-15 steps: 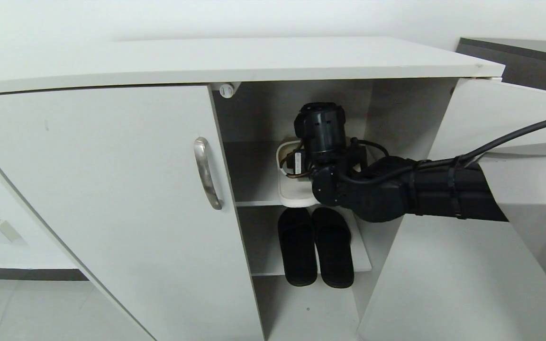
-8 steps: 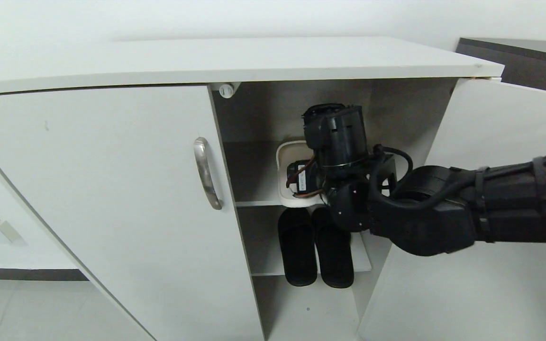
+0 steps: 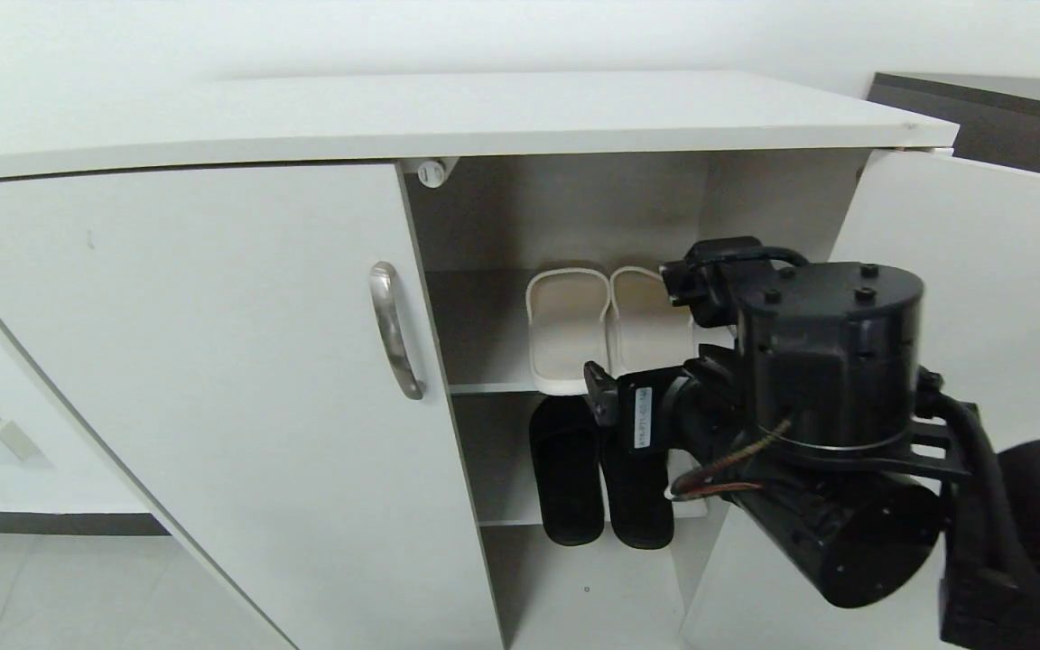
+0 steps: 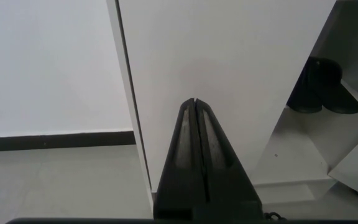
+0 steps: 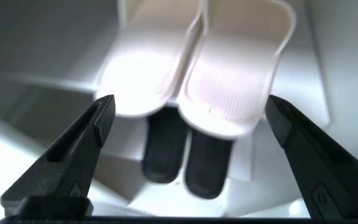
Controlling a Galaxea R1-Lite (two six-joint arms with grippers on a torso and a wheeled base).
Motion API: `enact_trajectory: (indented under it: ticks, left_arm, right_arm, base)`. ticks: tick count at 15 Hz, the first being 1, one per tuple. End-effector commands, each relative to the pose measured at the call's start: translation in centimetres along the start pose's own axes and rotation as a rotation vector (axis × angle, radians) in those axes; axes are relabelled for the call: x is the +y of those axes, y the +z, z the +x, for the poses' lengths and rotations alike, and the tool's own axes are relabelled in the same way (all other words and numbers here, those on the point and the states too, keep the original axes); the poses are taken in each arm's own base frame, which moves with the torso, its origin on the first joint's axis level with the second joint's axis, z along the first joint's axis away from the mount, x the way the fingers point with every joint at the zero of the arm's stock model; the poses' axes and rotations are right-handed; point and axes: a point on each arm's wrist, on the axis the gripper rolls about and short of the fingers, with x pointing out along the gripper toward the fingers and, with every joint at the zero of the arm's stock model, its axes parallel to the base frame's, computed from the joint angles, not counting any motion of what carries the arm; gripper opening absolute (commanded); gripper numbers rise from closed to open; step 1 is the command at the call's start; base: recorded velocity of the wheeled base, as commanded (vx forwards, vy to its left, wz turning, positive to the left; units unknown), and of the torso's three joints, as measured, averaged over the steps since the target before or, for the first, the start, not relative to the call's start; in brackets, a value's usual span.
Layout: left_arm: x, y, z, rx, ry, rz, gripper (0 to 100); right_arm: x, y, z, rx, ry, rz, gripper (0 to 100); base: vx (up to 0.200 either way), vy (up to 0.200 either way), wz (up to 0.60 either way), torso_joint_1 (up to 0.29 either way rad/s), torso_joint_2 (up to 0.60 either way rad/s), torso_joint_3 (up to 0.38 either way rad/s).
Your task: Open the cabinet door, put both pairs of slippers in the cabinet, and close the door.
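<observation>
White wall (image 3: pixel 394 36) backs your cabinet (image 3: pixel 484 108). Inside it the white slippers (image 3: pixel 565 325) lie side by side on the upper shelf (image 3: pixel 484 334), and the black slippers (image 3: pixel 565 478) on the lower shelf (image 3: pixel 502 469), so both pairs look stowed. Closing the open right door (image 3: pixel 980 271) is what I judge remains. Your right gripper (image 5: pixel 191 102) hangs before the opening, jaws wide and empty. The right wrist view makes that spread plain, whereas the head view gives you the wrist's bulk. The left wrist view adds the left gripper (image 4: pixel 194 102), pinched closed on nothing, facing the left door (image 4: pixel 229 62).
</observation>
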Motion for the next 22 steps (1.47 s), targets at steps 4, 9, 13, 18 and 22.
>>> enact_trajectory:
  ticks: [4,9,13,18,22]
  left_arm:
    - [0.0,0.0,0.0,0.001,-0.001,0.0,0]
    - [0.0,0.0,0.0,0.001,0.002,-0.003,0]
    - [0.0,0.0,0.0,0.001,0.0,-0.005,0]
    - [0.0,0.0,0.0,0.001,-0.001,-0.002,0]
    - [0.0,0.0,0.0,0.001,-0.001,-0.005,0]
  right_arm:
    - [-1.0,-0.8,-3.0,-0.023,0.127,0.02,0]
    - [-0.5,-1.6,-3.1,-0.001,0.14,0.0,0]
    - [-0.4,-2.0,-2.8,0.009,0.137,-0.009,0]
    - [-0.2,-2.5,-2.5,0.023,0.132,-0.019,0]
    - [0.0,-3.2,-2.0,0.041,0.118,-0.036,0]
  base:
    - [0.0,0.0,0.0,0.0,0.0,0.0]
    - [0.0,0.0,0.0,0.0,0.0,0.0]
    - [0.0,0.0,0.0,0.0,0.0,0.0]
    - [-0.12,0.0,0.0,0.004,0.0,0.002]
    - [-0.2,0.0,0.0,0.0,0.0,0.002]
